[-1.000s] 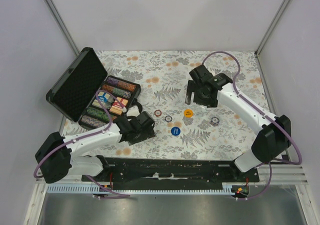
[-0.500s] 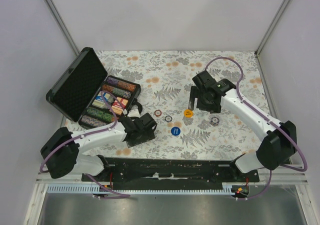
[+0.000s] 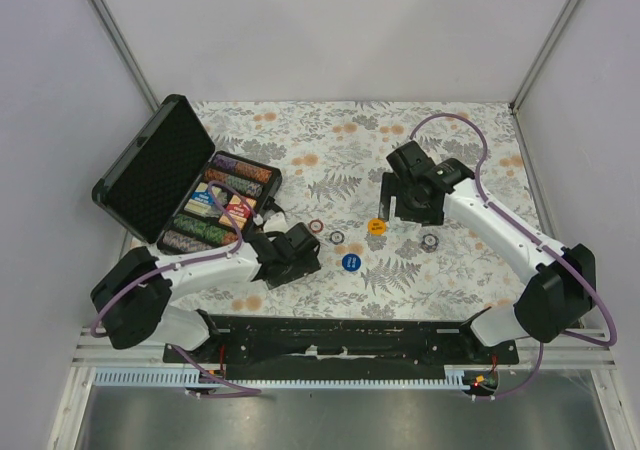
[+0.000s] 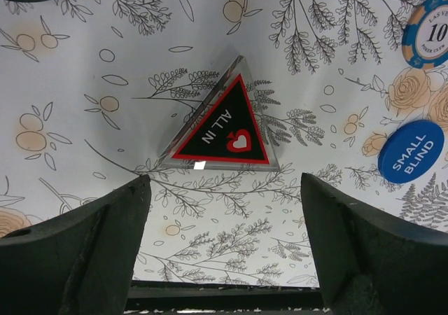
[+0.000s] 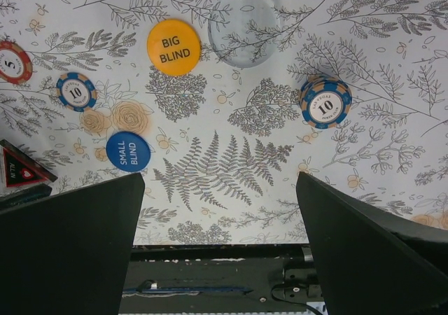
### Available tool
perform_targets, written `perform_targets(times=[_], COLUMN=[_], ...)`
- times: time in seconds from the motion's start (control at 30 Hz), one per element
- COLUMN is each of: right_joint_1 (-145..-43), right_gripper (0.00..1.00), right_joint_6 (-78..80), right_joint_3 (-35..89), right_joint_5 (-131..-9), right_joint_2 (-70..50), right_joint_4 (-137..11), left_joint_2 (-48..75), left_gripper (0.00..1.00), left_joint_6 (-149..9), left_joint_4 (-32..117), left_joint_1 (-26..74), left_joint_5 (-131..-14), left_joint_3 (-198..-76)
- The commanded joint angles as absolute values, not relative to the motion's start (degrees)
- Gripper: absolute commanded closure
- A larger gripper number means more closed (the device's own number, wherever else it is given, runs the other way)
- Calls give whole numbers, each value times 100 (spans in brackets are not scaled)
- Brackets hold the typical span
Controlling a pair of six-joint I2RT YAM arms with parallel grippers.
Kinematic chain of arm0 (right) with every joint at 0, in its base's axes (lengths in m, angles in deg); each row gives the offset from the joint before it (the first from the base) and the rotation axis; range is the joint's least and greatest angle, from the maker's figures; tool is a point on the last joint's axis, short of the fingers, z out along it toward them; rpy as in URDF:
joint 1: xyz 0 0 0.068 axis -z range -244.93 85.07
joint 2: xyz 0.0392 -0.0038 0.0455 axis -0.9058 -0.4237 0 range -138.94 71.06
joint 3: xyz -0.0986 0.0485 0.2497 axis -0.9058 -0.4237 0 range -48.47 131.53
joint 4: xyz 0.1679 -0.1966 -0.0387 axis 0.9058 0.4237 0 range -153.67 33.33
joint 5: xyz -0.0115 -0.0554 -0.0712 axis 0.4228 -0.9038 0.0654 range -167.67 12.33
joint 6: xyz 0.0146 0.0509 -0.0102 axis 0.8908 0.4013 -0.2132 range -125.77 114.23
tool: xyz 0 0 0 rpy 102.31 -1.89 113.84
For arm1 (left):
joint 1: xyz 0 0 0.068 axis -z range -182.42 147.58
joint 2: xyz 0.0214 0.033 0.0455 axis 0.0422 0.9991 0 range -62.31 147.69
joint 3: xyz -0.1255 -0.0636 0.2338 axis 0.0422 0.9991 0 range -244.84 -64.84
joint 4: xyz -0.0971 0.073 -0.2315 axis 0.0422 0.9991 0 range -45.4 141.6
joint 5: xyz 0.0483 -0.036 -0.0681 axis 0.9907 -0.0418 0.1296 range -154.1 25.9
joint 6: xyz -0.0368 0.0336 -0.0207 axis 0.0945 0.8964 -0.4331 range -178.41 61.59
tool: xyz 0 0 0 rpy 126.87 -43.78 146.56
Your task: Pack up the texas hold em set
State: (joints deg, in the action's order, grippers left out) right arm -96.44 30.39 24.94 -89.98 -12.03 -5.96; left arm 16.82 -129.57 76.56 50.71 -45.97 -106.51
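Jaws stand released on both arms: I see left jaws empty beside the ALL IN triangle (image 4: 225, 122), right jaws empty near the Big Blind button (image 5: 173, 46).

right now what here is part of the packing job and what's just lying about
Job: open black case, black-and-red ALL IN triangle, round blue SMALL BLIND button, round orange BIG BLIND button, clear round disc, loose striped chips.
Lying about: nothing loose; just the floral tablecloth.
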Motion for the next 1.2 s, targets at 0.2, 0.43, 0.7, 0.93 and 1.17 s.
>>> perform_targets(times=[0.2, 0.43, 0.7, 0.93, 1.17], right_joint_1=[-9534, -9455, -9376, -9314, -9244], right_gripper=[2, 2, 2, 2, 2], right_joint_6=[2815, 2754, 2780, 2763, 2718], right_joint_3=[2430, 2395, 2228, 2140, 2193], right_joint_5=[-8962, -8944, -8865, -8839, -8804], right_joint_2=[-1051, -1007, -866, -778, -769], right_joint_4=[-759, -777, -882, -909, -909], left_joint_2=[2259, 2443, 2874, 3103, 3120], left_gripper=[6, 6, 7, 10, 14], left_joint_6=[-13409, -13584, -13444, -13444, -13453], left_joint_4=[7720, 8185, 8740, 8784, 8644], left_joint_1=[5093, 5076, 5076, 5076, 5067], left_joint_5=[-4108, -3975, -4072, -4230, -4221], left_joint_3=[-11124, -11405, -11897, -11960, -11898])
